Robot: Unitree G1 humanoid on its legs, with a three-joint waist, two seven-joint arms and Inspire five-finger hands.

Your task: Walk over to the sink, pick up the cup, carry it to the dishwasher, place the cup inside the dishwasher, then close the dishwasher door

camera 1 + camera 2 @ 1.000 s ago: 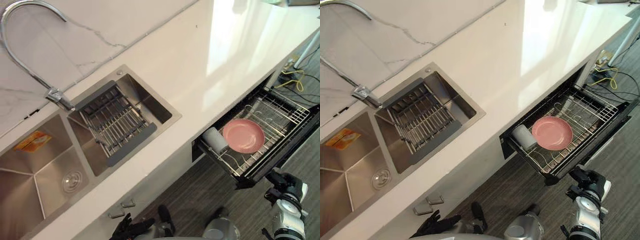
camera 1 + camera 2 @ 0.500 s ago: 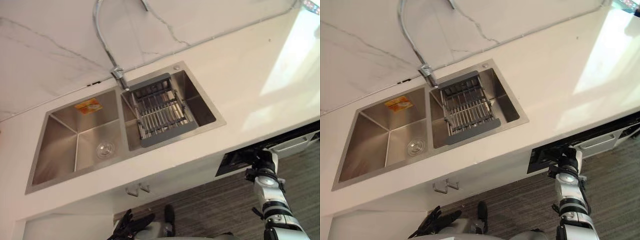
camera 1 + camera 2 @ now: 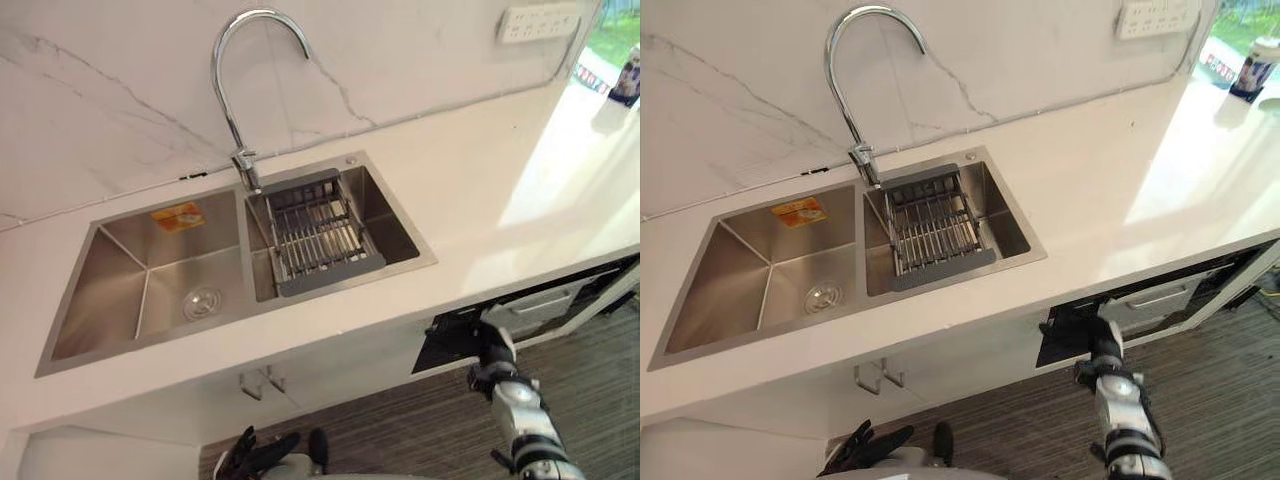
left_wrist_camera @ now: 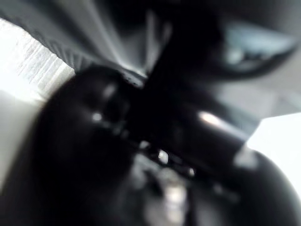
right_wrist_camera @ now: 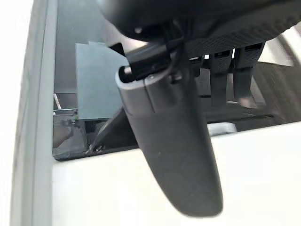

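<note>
The dishwasher drawer (image 3: 530, 305) sits almost fully pushed in under the white counter (image 3: 480, 200), with a narrow dark gap left at its front (image 3: 1065, 338). My right hand (image 3: 492, 345) is against that front edge. In the right wrist view its thumb (image 5: 169, 141) and fingers (image 5: 221, 70) reach out straight toward the drawer gap, holding nothing. The cup is hidden. My left hand (image 3: 255, 455) hangs low in front of the cabinets, fingers spread and empty.
A steel double sink (image 3: 250, 320) lies in the counter, with a curved faucet (image 3: 235, 60) behind it and a grey drain rack (image 3: 320, 235) in the right basin. A wall socket (image 3: 540, 22) and a bottle (image 3: 1250, 68) are at the far right. The floor is dark wood.
The whole view has swung from the dishwasher toward the sink. The drawer with the pink plate and cup has slid in from wide open to nearly shut, and my right hand's fingers have straightened.
</note>
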